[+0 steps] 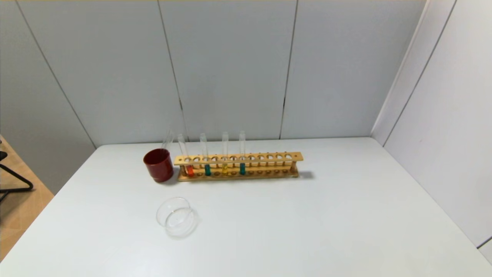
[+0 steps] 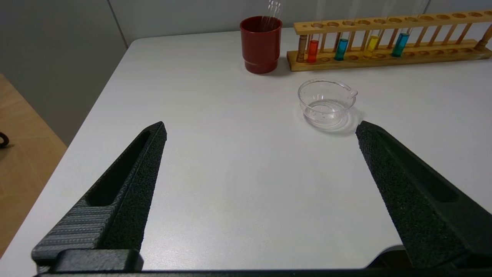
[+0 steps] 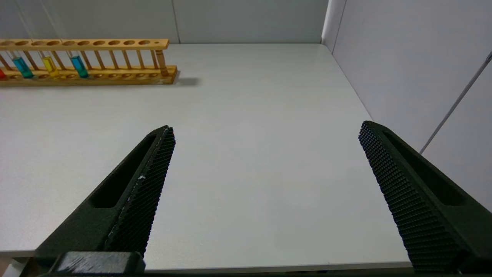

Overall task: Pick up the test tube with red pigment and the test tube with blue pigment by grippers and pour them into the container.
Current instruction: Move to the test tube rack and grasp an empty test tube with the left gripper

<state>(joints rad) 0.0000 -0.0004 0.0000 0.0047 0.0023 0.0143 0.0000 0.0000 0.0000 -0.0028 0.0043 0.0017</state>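
Observation:
The red-pigment tube (image 1: 190,169) stands at the left end of a wooden rack (image 1: 269,157); it also shows in the left wrist view (image 2: 312,50). After it come a teal-green tube (image 1: 207,169), a yellow tube (image 1: 225,168) and the blue-pigment tube (image 1: 242,168), which also shows in the right wrist view (image 3: 79,66). The clear glass container (image 1: 177,217) sits in front of the rack's left end, empty. My left gripper (image 2: 261,129) is open over bare table, short of the container (image 2: 326,102). My right gripper (image 3: 266,127) is open near the table's front right. Neither shows in the head view.
A dark red cup (image 1: 158,164) with clear glass tubes leaning in it stands against the rack's left end. The white table (image 1: 346,215) ends at grey wall panels behind and on the right. Its left edge drops to a wooden floor.

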